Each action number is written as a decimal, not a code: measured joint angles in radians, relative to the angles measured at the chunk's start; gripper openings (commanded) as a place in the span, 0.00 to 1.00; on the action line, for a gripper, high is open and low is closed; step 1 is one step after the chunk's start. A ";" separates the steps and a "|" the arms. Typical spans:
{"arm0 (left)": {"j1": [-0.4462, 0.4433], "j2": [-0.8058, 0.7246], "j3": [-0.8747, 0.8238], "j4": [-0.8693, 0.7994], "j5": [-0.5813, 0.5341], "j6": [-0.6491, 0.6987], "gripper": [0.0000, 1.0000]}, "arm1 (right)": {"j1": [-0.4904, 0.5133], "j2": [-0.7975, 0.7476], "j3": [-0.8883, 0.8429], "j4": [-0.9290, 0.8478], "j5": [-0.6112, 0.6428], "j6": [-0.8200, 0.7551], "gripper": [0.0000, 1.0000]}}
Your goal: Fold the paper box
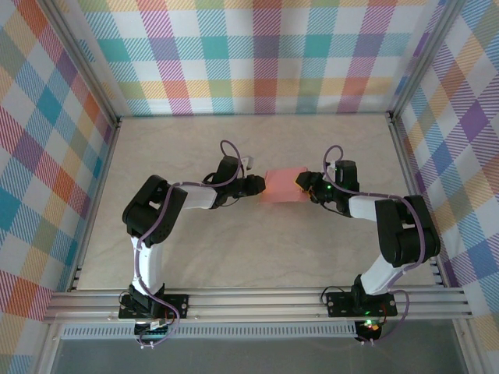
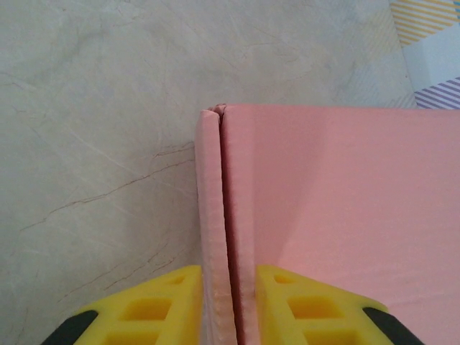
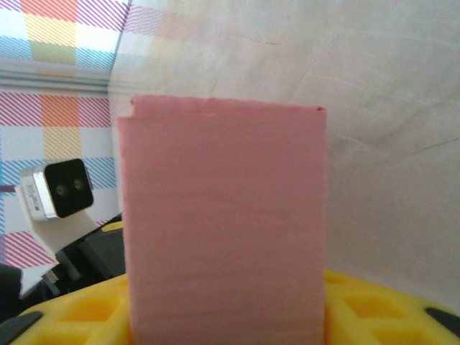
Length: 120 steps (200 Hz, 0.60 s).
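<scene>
— Left claw (image 2: 228,279) was opening at one doubled edge of the paper box (image 2: 338,215), yellow fingers apart on either side of the fold!
— And the right claw (image 3: 223,309)?
— Its fingers flanked the opposite end, snug against both sides. Whether they were truly clamped, I couldn't tell.
— So where did that put the box?
— Mid-worktop, bridging the two claws, edge-on to the left one. Resting or lifted, I couldn't say.
— How would it handle, you reckon?
— Light as anything, I'd judge. It was thin salmon card, likely stiff along its creases and floppy across the broad panels, and easy to dent with a hard squeeze. It looked matte, so slipping seemed a lesser worry than buckling.
— Best place to hold?
— On the folded edges and corners, where the layers doubled up. The left claw's spot looked sound. A broad face would probably just bow.
— And around it?
— Pale, faintly veined worktop (image 1: 234,257). Pastel checked cloth walls (image 1: 265,54) stood on three sides, with an aluminium rail (image 1: 257,300) at the near edge. Plenty of elbow room for both arms.
</scene>
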<state>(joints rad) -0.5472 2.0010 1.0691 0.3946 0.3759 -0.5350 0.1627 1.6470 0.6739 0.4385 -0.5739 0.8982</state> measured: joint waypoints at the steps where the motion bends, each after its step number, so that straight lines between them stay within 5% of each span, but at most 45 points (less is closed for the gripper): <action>1: 0.000 0.000 0.000 0.000 0.000 0.001 0.25 | 0.000 0.000 0.000 0.000 0.000 0.001 0.47; 36: 0.000 -0.007 -0.010 0.005 -0.003 0.009 0.29 | 0.000 0.002 -0.001 0.010 -0.012 0.016 0.41; 81: 0.000 -0.075 -0.089 0.007 -0.052 0.056 0.49 | -0.002 -0.007 -0.001 -0.006 -0.014 0.016 0.41; 96: 0.000 -0.135 -0.145 0.024 -0.087 0.105 0.69 | -0.009 -0.021 -0.001 -0.015 -0.014 0.016 0.42; 120: -0.010 -0.252 -0.232 0.061 -0.164 0.200 0.82 | -0.019 -0.040 -0.001 -0.022 -0.014 0.022 0.42</action>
<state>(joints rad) -0.5571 1.7489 0.8371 0.4561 0.2119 -0.3355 0.1432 1.6073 0.6727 0.4164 -0.5884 0.9203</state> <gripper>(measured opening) 0.778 0.429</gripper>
